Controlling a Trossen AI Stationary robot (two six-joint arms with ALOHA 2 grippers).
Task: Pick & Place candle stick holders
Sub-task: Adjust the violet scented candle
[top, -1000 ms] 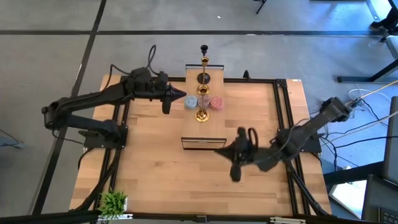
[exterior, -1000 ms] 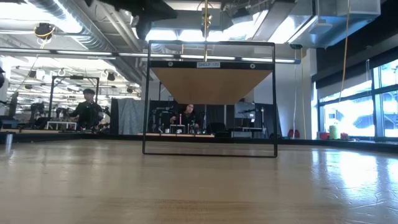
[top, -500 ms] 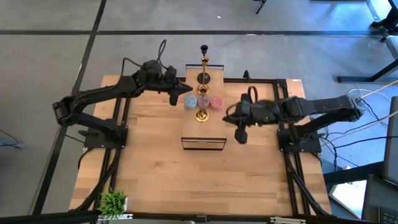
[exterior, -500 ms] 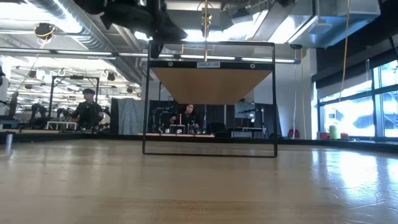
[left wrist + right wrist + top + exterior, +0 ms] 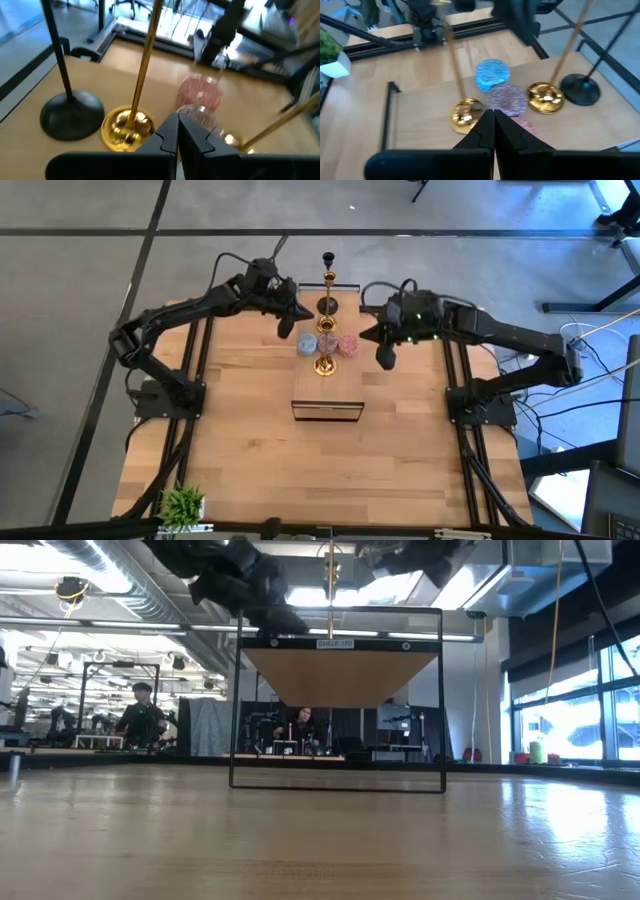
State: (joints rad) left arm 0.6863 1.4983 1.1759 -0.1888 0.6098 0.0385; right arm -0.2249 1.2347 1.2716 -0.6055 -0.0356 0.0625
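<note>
The candle stick holders stand by their round bases on a raised wooden plank point(image 5: 330, 390). They are a black stem point(image 5: 327, 302), two gold stems point(image 5: 323, 364) point(image 5: 128, 126), and blue point(image 5: 307, 345), purplish point(image 5: 509, 98) and pink point(image 5: 348, 345) cups. My left gripper point(image 5: 287, 330) hovers shut just left of the group. In its wrist view its tips point(image 5: 177, 119) point at the purplish cup. My right gripper point(image 5: 384, 360) hovers shut just right of the group, its tips point(image 5: 490, 113) aimed at the purplish cup. Neither touches anything.
The plank sits on a black wire frame point(image 5: 336, 700) at the table's middle far side. A small green potted plant point(image 5: 183, 505) stands at the near left corner. Bare wooden table point(image 5: 250, 450) spreads to the near side. People show in the room behind point(image 5: 141, 715).
My right gripper has swung from the near middle of the table toward the far edge, ending beside the holders on their right. My left gripper has moved toward the far edge and a little right, closer to the holders. Both stayed shut. The holders have not moved.
</note>
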